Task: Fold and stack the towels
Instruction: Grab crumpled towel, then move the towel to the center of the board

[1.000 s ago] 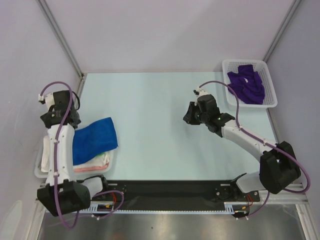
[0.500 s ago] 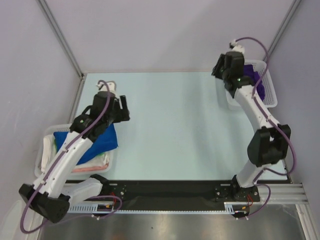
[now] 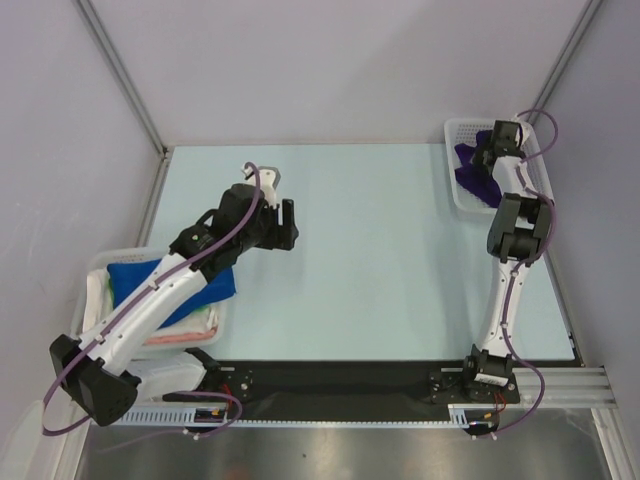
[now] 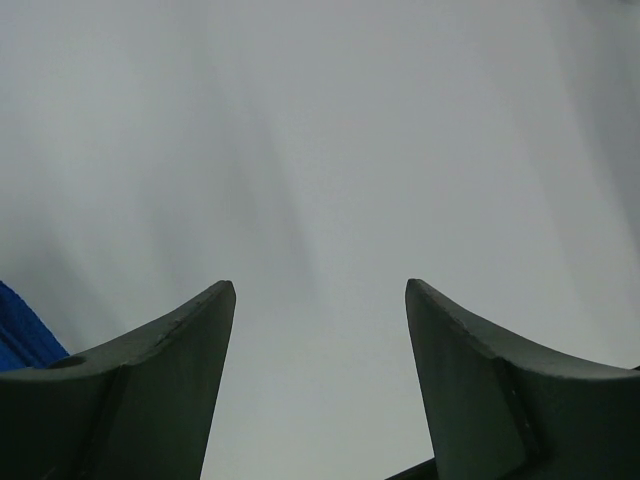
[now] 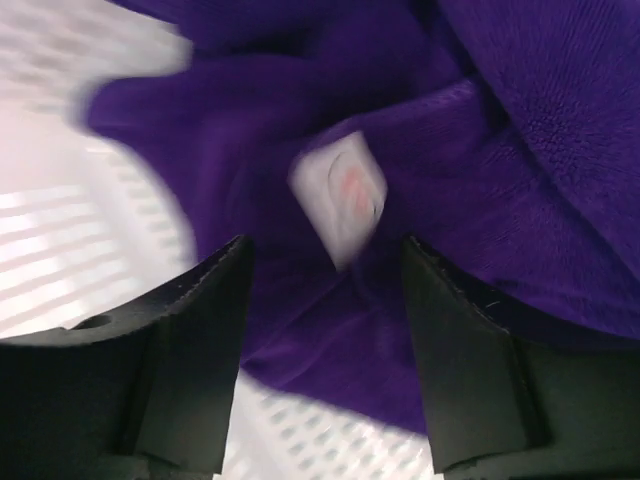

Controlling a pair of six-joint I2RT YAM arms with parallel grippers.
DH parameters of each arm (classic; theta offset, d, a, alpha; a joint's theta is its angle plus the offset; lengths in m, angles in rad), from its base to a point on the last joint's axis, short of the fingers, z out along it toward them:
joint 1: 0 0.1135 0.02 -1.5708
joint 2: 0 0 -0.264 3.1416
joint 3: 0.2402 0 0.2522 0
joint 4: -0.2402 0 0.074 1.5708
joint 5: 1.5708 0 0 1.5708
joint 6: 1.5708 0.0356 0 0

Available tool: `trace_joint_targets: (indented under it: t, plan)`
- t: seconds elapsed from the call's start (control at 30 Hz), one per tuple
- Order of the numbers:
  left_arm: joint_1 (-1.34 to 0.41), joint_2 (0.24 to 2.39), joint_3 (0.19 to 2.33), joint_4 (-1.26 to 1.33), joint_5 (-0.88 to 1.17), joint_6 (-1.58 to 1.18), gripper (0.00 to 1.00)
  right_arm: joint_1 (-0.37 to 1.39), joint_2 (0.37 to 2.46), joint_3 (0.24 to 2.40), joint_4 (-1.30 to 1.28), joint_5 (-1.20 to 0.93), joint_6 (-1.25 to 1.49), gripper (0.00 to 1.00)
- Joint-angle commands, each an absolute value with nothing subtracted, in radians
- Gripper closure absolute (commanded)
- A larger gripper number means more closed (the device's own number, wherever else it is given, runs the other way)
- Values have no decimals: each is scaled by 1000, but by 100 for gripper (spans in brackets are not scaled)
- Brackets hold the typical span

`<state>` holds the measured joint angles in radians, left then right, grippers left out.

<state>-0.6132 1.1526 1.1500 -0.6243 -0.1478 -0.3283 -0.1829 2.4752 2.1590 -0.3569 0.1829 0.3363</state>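
Observation:
A crumpled purple towel point(image 3: 470, 172) lies in the white mesh basket point(image 3: 452, 132) at the back right. My right gripper point(image 3: 488, 156) hangs open just above it. In the right wrist view the purple towel point(image 5: 520, 150) fills the frame and a white label point(image 5: 340, 195) shows on it ahead of my right gripper point(image 5: 325, 250), with nothing between the fingers. A folded royal blue towel point(image 3: 180, 285) tops white and pinkish towels point(image 3: 190, 328) in the left basket point(image 3: 100, 268). My left gripper point(image 3: 286, 226) is open over bare table point(image 4: 330, 150), empty point(image 4: 320, 290).
The pale table top point(image 3: 370, 250) lies between the two baskets. Grey walls close in the back and both sides. A sliver of the blue towel point(image 4: 15, 340) shows at the left edge of the left wrist view. The basket's mesh floor point(image 5: 60, 250) shows beside the purple towel.
My right arm swung from mid-table to the back right basket and its jaws opened wide. My left arm moved from over the left basket out to the right over the table.

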Motion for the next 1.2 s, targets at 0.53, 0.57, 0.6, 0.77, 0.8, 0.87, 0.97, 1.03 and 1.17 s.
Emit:
trace_joint_targets:
  t: [0.53,0.57,0.6,0.77,0.8,0.87,0.97,1.03,1.17]
  plan:
    - [-617,1158,1124,-565,-127,-288,26,-178,2550,2307,-394,140,336,100]
    - [-617,1158,1124,-566,-129,-288,26,-176,2533,2307,-394,140,336,100]
    - [-617,1155,1126,-565,-129,-288,26,-173,2514,2309,-394,141,334,100]
    - [-617,1146,1123,-555,-130,-290,26,-149,2344,2326,-416,150,328,100]
    - [-617,1144,1121,-555,-130,-290,26,-135,2314,2322,-416,153,321,100]
    - [-617,1134,1121,-554,-126,-293,26,-117,2234,2315,-422,172,304,100]
    - [-617,1117,1112,-545,-126,-293,27,-80,2125,2281,-431,190,281,100]
    - [-617,1114,1108,-546,-133,-293,27,-54,2065,2251,-437,189,279,100]
    - [-618,1086,1100,-540,-144,-295,27,-3,1895,2136,-411,196,264,100]
